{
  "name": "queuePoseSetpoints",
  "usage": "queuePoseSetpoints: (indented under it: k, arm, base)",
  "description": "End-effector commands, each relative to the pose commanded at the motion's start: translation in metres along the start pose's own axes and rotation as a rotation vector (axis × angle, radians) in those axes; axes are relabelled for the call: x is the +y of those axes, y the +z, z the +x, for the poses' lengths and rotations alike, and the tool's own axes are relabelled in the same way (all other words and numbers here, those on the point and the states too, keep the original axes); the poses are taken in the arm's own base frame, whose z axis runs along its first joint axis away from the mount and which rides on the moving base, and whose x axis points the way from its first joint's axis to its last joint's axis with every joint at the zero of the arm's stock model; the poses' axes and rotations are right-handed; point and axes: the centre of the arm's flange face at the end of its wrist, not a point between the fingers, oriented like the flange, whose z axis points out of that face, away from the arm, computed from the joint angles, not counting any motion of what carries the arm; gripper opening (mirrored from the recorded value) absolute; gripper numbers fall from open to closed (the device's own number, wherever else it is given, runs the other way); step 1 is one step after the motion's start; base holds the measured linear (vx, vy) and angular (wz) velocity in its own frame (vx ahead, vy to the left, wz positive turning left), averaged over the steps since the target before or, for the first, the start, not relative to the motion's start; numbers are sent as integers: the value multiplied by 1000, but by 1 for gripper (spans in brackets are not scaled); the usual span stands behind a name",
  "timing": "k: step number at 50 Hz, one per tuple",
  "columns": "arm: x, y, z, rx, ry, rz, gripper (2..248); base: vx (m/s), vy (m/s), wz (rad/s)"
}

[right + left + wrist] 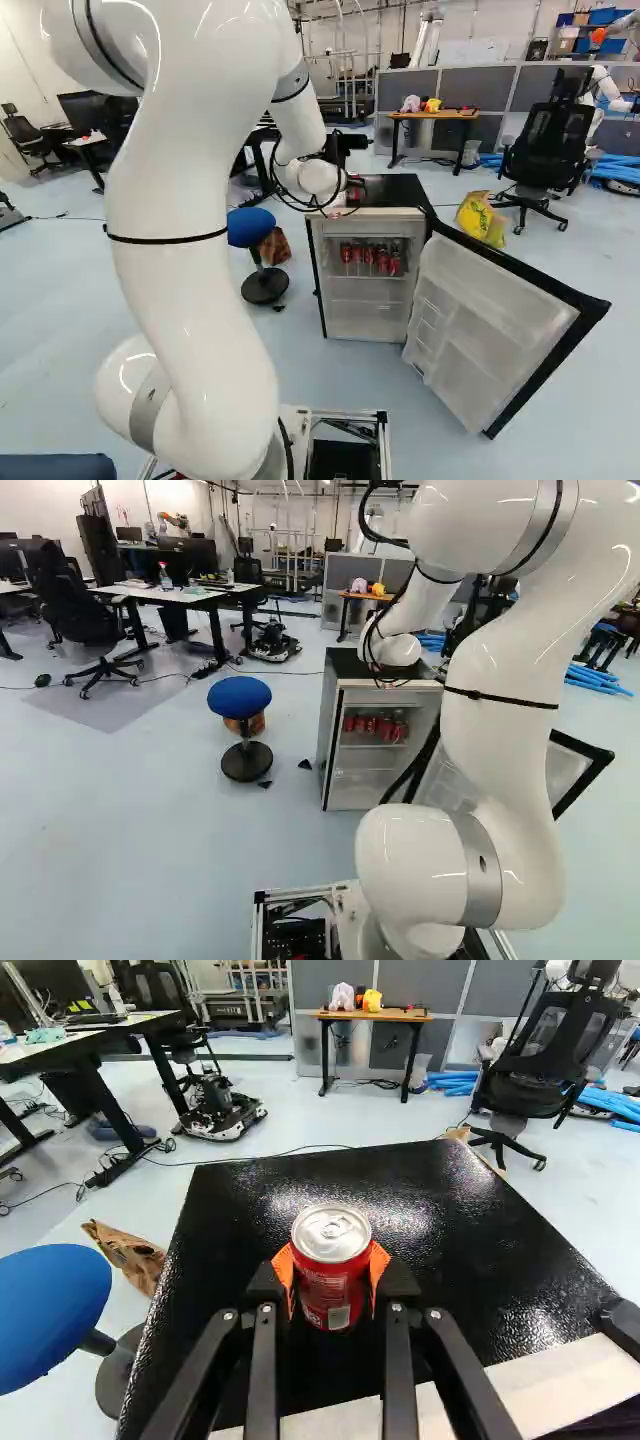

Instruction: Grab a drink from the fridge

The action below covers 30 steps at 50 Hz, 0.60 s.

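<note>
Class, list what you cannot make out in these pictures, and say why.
Base of the held can, wrist view: hidden by the can's own body.
Tool, left base view: hidden behind the arm.
Part of the door, left base view: behind the arm.
Drinks in the fridge, right base view: too small to count surely.

We see a red can (333, 1295) with a silver top and bright orange pads (284, 1272). Our fridge (365, 308) has a black top with shiny white specks, and its door (500, 330) is white with a black edge. We see red drinks (370, 260), a blue stool seat (50, 1305), a yellow bag (482, 218) and our white arm (185, 270) with grey rings.
</note>
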Motion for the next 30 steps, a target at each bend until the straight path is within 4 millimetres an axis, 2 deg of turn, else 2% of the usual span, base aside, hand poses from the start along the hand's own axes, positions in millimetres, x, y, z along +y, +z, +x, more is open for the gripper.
queuePoseSetpoints:
  k: [11,12,16,17,22,23,27,28,30]
  arm:
    - [0,0,0,0,0,0,94]
    - [0,0,0,0,0,0,111]
    - [0,0,0,0,0,0,111]
    - [0,0,0,0,0,0,144]
    - [0,0,0,0,0,0,144]
    - [0,0,0,0,0,0,178]
    - [0,0,0,0,0,0,178]
    - [0,-1,0,0,0,0,214]
    - [0,-2,-1,-1,0,-1,214]
  base:
    - [0,0,0]
    - [0,0,0]
    - [0,0,0]
    - [0,0,0]
    - [0,0,0]
    - [0,0,0]
    - [0,0,0]
    - [0,0,0]
    - [0,0,0]
